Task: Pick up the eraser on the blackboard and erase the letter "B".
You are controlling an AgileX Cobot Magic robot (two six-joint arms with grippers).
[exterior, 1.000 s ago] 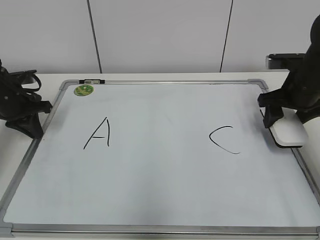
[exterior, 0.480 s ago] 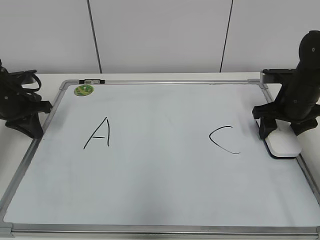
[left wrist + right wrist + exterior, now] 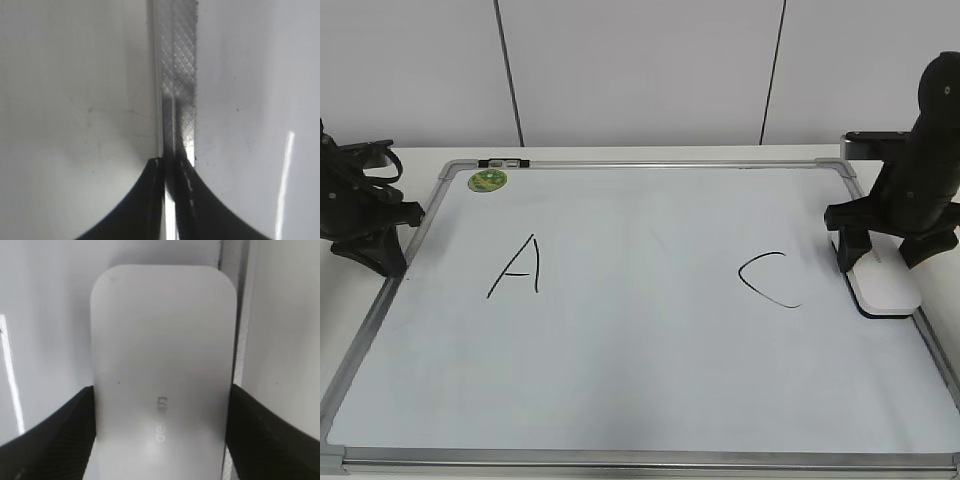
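Note:
The white eraser lies flat on the whiteboard against its right frame, right of the black "C". My right gripper straddles it from above, one black finger against each long side. In the right wrist view the eraser with its grey lettering fills the space between the fingers of the gripper. The black "A" is at the left. No letter "B" shows on the board. My left gripper rests shut and empty at the board's left frame.
A round green sticker and a small black-and-silver clip sit at the board's far left corner. The board's right frame runs just beside the eraser. A white wall stands close behind the table.
My right gripper has brought the eraser down and slightly left, from held above the right frame to lying flat on the board. The left arm has not moved.

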